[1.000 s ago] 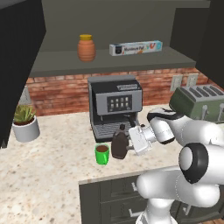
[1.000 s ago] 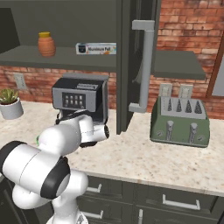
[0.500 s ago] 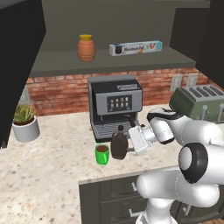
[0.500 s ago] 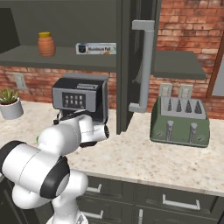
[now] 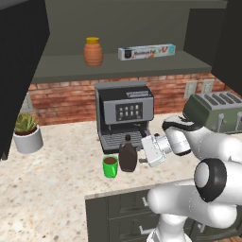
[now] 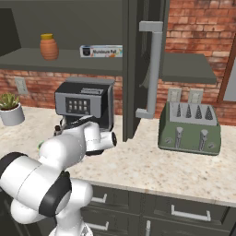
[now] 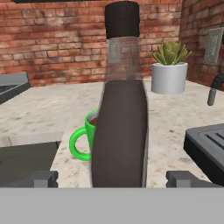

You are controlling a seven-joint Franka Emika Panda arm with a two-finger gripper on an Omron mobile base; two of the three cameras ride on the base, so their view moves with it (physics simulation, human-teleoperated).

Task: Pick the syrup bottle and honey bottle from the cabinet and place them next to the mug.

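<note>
With the syrup bottle [image 5: 127,155] standing on the table just right of the mug [image 5: 110,166], my hand [image 5: 142,152] spread wide, the honey bottle [image 5: 93,51] waits in the cabinet [image 5: 118,71].

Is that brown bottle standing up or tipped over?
Upright: the syrup bottle stands on the counter beside the mug, cap on top.
</note>
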